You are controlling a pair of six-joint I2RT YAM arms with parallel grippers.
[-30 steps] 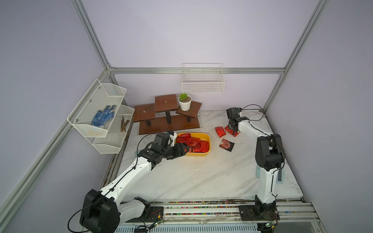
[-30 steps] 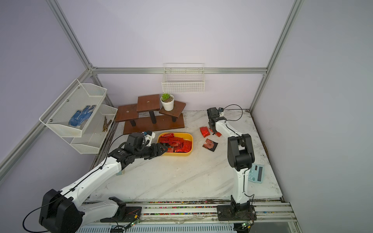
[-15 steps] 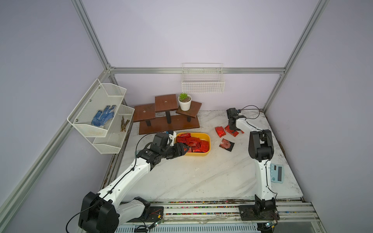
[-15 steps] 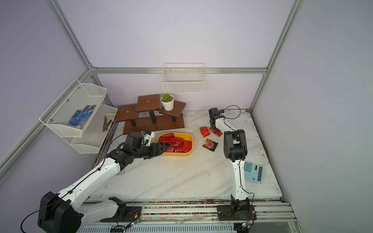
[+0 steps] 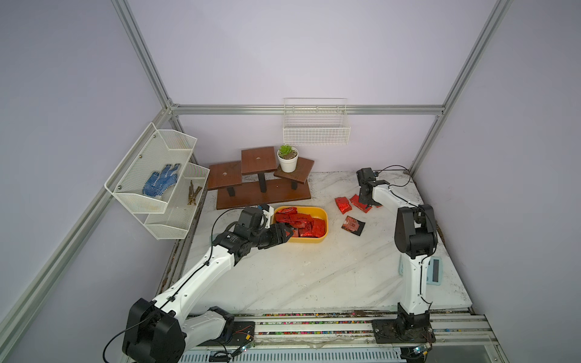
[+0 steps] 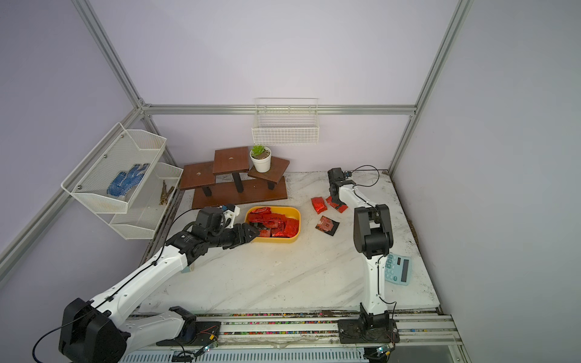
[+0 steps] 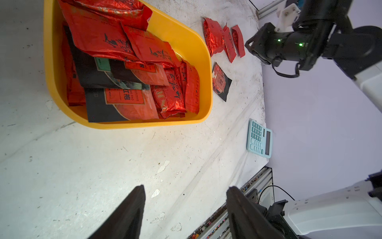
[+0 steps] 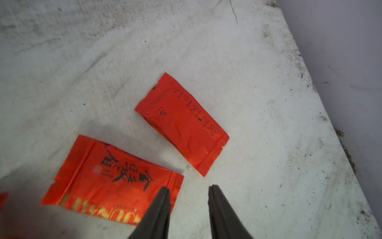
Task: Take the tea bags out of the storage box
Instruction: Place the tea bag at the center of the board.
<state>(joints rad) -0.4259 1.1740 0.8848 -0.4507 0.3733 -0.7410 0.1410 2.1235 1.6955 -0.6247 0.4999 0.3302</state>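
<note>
Hovering with jaws spread wide and empty, left gripper [image 7: 185, 190] at near-left rim of shallow yellow plastic storage box [image 5: 309, 240] | right gripper [image 8: 189, 189] narrowly parted, gripping nothing, above crinkled red foil tea bags [image 8: 182, 124] lying on white marble table [image 5: 314, 276] | most packets lie inside the box

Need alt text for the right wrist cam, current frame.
The right claw hangs open and empty over a scuffed white table, its tips at the corner of a red foil tea bag with black brush lettering. A second, narrower red tea bag lies flat just beyond, apart from the first.
</note>
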